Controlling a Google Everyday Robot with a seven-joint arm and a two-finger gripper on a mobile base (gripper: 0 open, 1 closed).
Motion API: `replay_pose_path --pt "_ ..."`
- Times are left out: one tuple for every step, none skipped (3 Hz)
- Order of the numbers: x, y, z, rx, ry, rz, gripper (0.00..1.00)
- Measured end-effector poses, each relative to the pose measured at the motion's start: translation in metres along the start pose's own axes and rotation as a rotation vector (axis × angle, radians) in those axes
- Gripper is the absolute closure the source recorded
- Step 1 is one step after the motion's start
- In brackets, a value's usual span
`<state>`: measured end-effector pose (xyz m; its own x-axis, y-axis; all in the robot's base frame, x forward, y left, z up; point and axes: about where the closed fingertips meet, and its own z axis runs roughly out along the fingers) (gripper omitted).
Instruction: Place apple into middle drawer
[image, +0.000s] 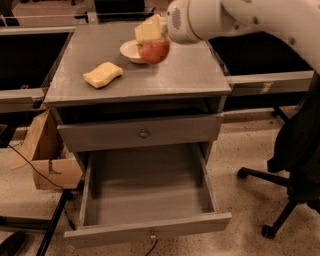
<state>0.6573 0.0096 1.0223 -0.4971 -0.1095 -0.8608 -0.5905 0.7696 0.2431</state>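
Note:
My gripper (151, 41) is shut on the apple (155, 51), a small red-orange fruit, and holds it above the cabinet top, just in front of the white bowl. The pale fingers (149, 30) sit on top of the apple. The middle drawer (150, 231) is pulled wide open below, and its deep grey tray shows nothing inside. The apple is above and behind the open drawer, over the cabinet's top middle.
A yellow sponge (102, 74) lies on the cabinet top (190, 75) at left. A white bowl (131, 50) stands behind the apple. A shut drawer with a round knob (144, 133) is above the open one. A cardboard box (50, 160) is left, an office chair (295, 165) right.

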Motion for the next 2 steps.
replay_pose_path --pt "0.066 0.012 -0.007 -0.037 0.077 0.017 1.00" --pt "0.130 0.013 0.016 -0.042 0.169 0.040 1.00"
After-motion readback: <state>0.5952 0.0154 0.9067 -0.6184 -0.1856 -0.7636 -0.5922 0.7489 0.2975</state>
